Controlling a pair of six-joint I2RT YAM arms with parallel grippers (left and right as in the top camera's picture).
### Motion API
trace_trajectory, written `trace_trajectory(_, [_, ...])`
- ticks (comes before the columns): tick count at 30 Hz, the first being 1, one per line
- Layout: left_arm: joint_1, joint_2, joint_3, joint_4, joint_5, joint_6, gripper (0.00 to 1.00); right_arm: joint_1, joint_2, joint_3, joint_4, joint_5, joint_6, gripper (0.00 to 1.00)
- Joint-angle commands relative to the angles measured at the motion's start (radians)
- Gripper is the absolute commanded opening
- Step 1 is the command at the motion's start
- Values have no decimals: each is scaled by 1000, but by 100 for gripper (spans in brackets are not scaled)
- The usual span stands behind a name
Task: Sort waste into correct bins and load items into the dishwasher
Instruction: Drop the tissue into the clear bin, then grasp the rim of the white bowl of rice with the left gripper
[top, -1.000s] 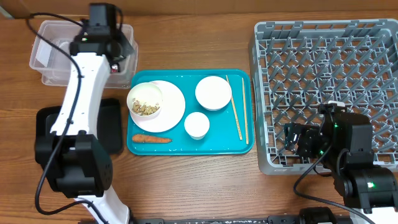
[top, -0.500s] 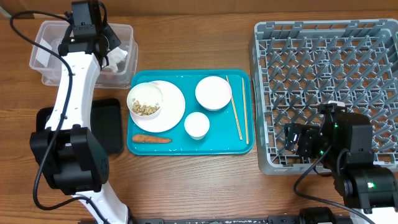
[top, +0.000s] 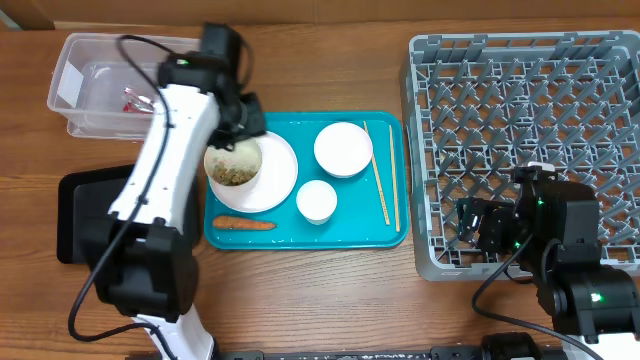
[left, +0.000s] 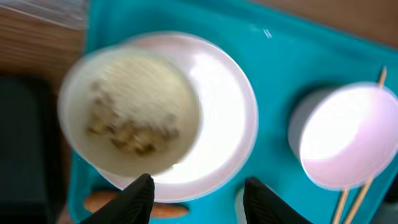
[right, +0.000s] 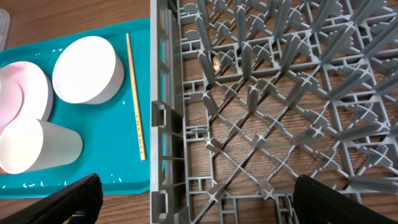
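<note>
Left wrist view showed the left gripper (left: 200, 198) half-open and empty above the near rim of the plate (left: 233, 118), with the bowl of food scraps (left: 127, 112) just ahead-left. The right gripper (right: 198, 200) gaped wide, empty, over the dish rack (right: 280, 93) edge.

**Overhead view.** On the table (top: 330, 290), left to right: the tub (top: 90, 125) at the far side, with the flat tray (top: 80, 220) nearer the robot; the serving tray (top: 355, 225) at centre; the dish rack (top: 520, 110) at right. The wrapper (top: 135, 98) lies in the tub. On the serving tray, the plate (top: 280, 170) lies at left, with the bowl (top: 235, 172) of food scraps (top: 236, 177) on its left part. The carrot (top: 243, 224) lies in front of the plate. At centre, the large bowl (top: 343, 149) stands behind the small cup (top: 316, 201). The chopsticks (top: 380, 185) lie along the right side.
</note>
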Motion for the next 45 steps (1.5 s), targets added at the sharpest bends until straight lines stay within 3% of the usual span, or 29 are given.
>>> trace_trajectory(1, [-61,8,-77,4,-52,26,49,-3,-6,29,6,-5,0,100])
trace_trajectory(7, [-103,15,-196,67,-158,-28,49,-3,-6,29,6,-5,0,100])
trace_trajectory(16, [-101,20,-323,306,-165,20,47,-3,-6,29,3,-5,0,100])
trace_trajectory(27, [-101,20,-415,441,-165,16,44,-3,-6,29,0,-5,0,100])
trace_trajectory(31, [-101,20,-428,464,-165,15,34,-3,-6,29,0,-5,0,100])
trace_trajectory(34, [-101,20,-437,470,-165,14,33,-3,-6,29,0,-5,0,100])
trace_trajectory(39, [-100,20,-460,484,-165,15,5,-3,-6,29,-1,-5,0,100])
trace_trajectory(45, [-100,11,-410,425,-154,14,4,-3,-6,29,-1,-5,0,100])
